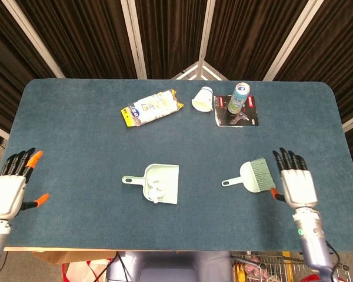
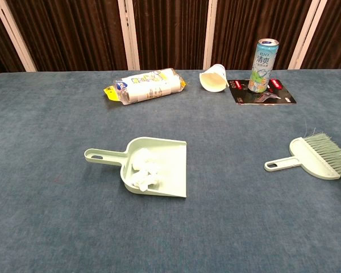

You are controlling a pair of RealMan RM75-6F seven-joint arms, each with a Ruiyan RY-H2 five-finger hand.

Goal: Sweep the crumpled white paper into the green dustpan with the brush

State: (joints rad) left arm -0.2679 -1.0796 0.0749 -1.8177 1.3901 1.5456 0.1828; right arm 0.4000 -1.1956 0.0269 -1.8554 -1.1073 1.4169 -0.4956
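Observation:
The green dustpan (image 1: 163, 183) (image 2: 156, 165) lies flat mid-table, its handle pointing left. The crumpled white paper (image 1: 156, 191) (image 2: 144, 172) sits inside it. The pale green brush (image 1: 253, 175) (image 2: 316, 158) lies on the table at the right, handle toward the dustpan, nothing touching it. My right hand (image 1: 296, 184) hovers just right of the brush, fingers spread and empty. My left hand (image 1: 9, 187) is over the table's left edge, fingers spread, holding nothing. Neither hand appears in the chest view.
A wrapped white package (image 1: 152, 108) lies at the back. Beside it a white paper cup (image 1: 203, 98) lies on its side. A drink can (image 1: 238, 97) stands on a dark booklet (image 1: 236, 111) at the back right.

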